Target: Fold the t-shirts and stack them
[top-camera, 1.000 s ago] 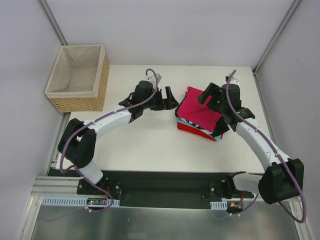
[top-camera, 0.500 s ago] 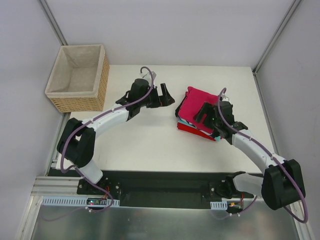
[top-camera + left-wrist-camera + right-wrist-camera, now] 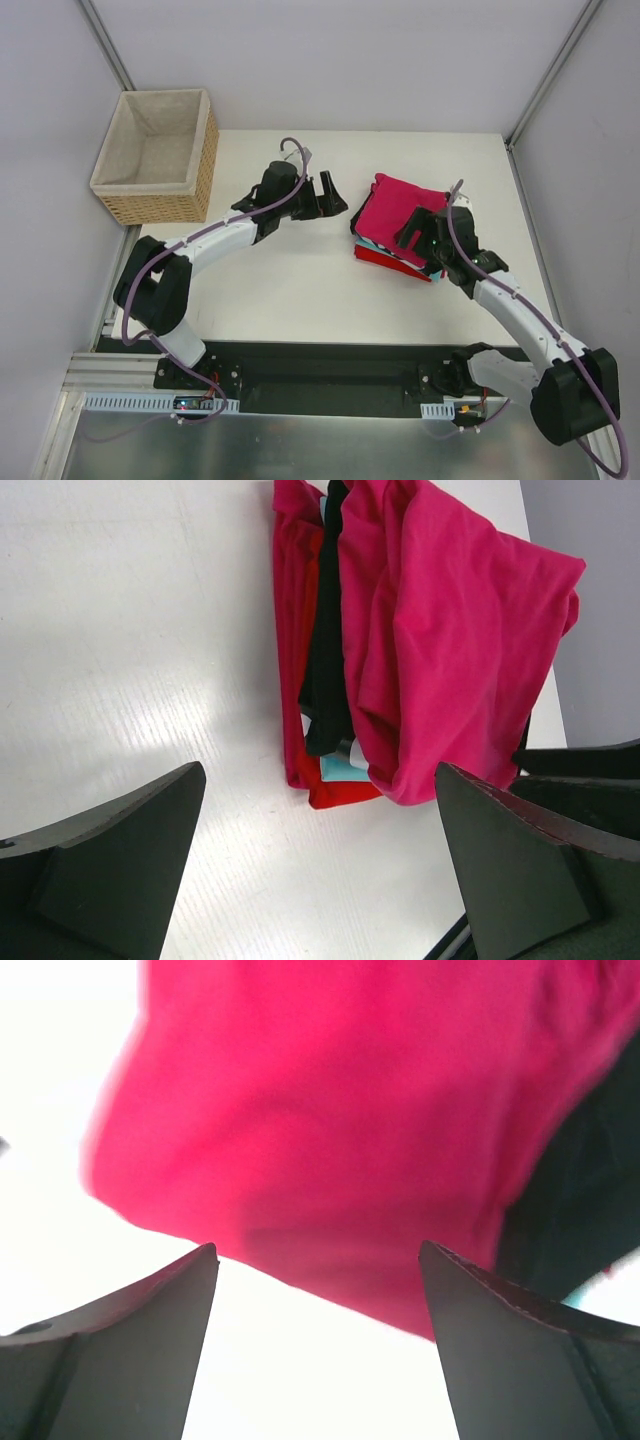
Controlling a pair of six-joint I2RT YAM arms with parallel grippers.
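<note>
The folded magenta-pink t-shirt [image 3: 395, 215] lies on top of a stack at the table's right middle. Under it show a black shirt [image 3: 325, 630], a blue edge [image 3: 340, 770] and a red shirt [image 3: 385, 262] at the bottom. My left gripper [image 3: 335, 192] is open and empty, just left of the stack and apart from it. My right gripper [image 3: 415, 228] is open and empty over the stack's near right part. In the right wrist view the pink shirt [image 3: 340, 1110] fills the upper middle beyond the open fingers, with black cloth [image 3: 585, 1190] at right.
A woven wicker basket [image 3: 155, 155] with beige lining stands at the table's far left. Bare white table [image 3: 290, 290] lies between the arms and in front of the stack. Grey walls close in the back and right sides.
My right gripper has drawn back toward the near side, from the stack's far right to its near right edge. My left gripper has barely shifted. The stack lies as before.
</note>
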